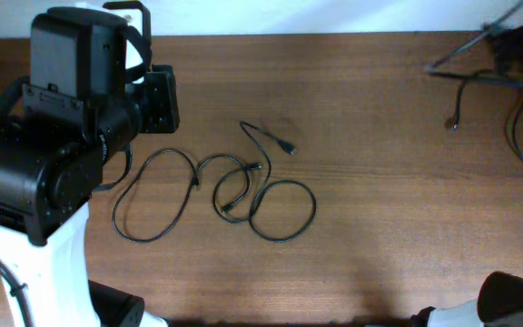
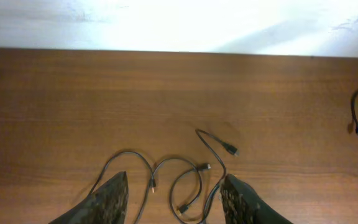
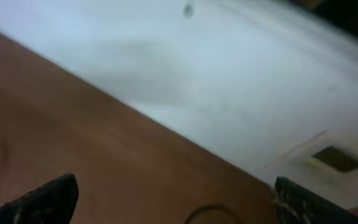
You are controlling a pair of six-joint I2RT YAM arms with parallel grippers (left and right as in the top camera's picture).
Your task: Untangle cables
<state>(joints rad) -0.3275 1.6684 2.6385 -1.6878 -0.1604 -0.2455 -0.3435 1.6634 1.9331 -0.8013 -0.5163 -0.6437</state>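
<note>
Two thin black cables (image 1: pixel 243 173) lie tangled near the middle of your worktop (image 1: pixel 379 236). They cross each other in several loops, with one wide loop at each side and smaller ones between.

Five plugs show in the left wrist view. One plug (image 2: pixel 230 149) sticks out at the right of the heap, and a second plug (image 2: pixel 205 167) lies near it. A third plug (image 2: pixel 152 185) sits among the left loops, a fourth plug (image 2: pixel 182 209) lies at the near edge, and a fifth lies at the far right.

Your left jaws are part open, their two fingers (image 2: pixel 110 199) framing the tangle. Neither finger touches a cord. Your left arm (image 1: pixel 53 136) stands over the left side of the worktop.

Your right jaws are spread wide, two fingers (image 3: pixel 48 199) at the bottom corners of a blurred view across the worktop toward a pale wall (image 3: pixel 229 81).

One similar thin lead (image 1: pixel 453 123) lies on the worktop at the far right, well apart from the tangle.
</note>
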